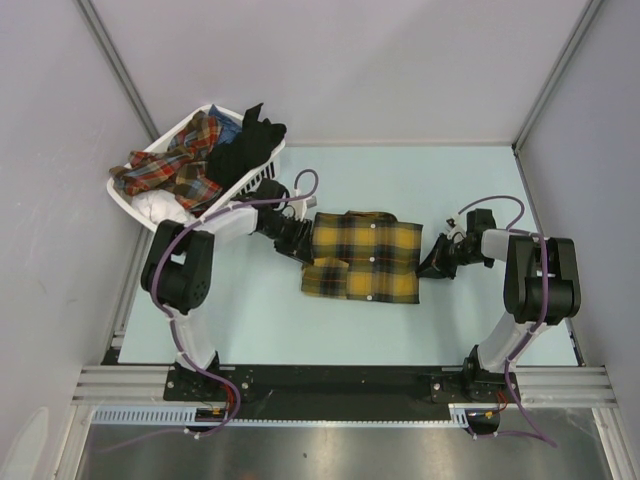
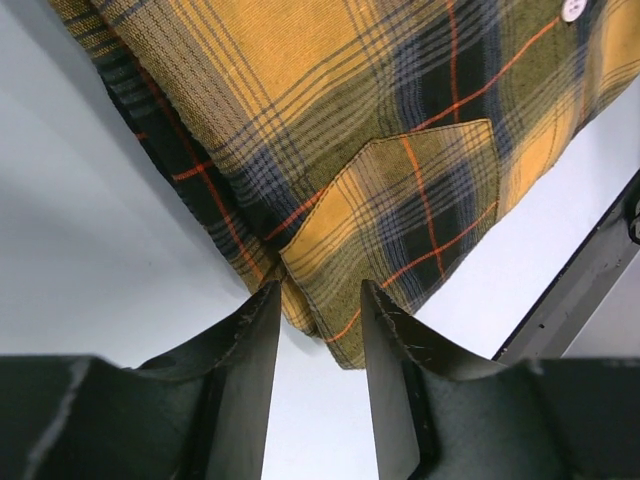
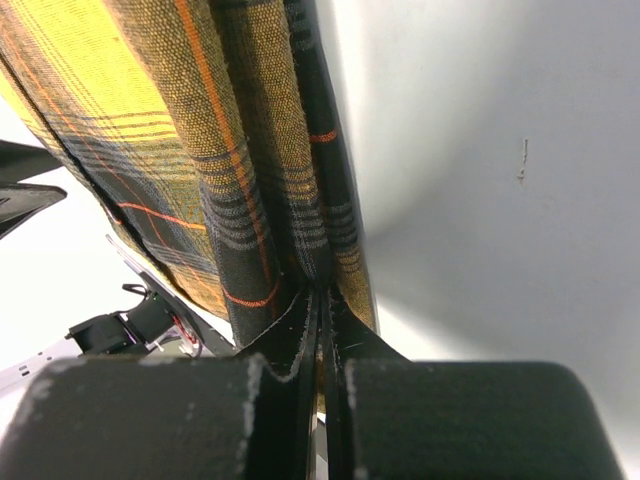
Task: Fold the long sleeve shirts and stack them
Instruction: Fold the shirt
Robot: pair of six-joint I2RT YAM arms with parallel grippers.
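A mustard-yellow and black plaid long sleeve shirt (image 1: 362, 256) lies folded into a rectangle mid-table, buttons up. My left gripper (image 1: 300, 243) is at its left edge. In the left wrist view the gripper (image 2: 318, 292) is open, with the shirt's (image 2: 300, 90) lower corner just between the fingertips, below the chest pocket (image 2: 420, 200). My right gripper (image 1: 432, 262) is at the shirt's right edge. In the right wrist view the gripper (image 3: 320, 292) is shut on the folded edge of the shirt (image 3: 150, 120).
A white slatted basket (image 1: 175, 130) stands at the back left. It holds a red plaid shirt (image 1: 175, 170), a black garment (image 1: 245, 148) and white cloth (image 1: 160, 208). Grey walls enclose the pale table on three sides.
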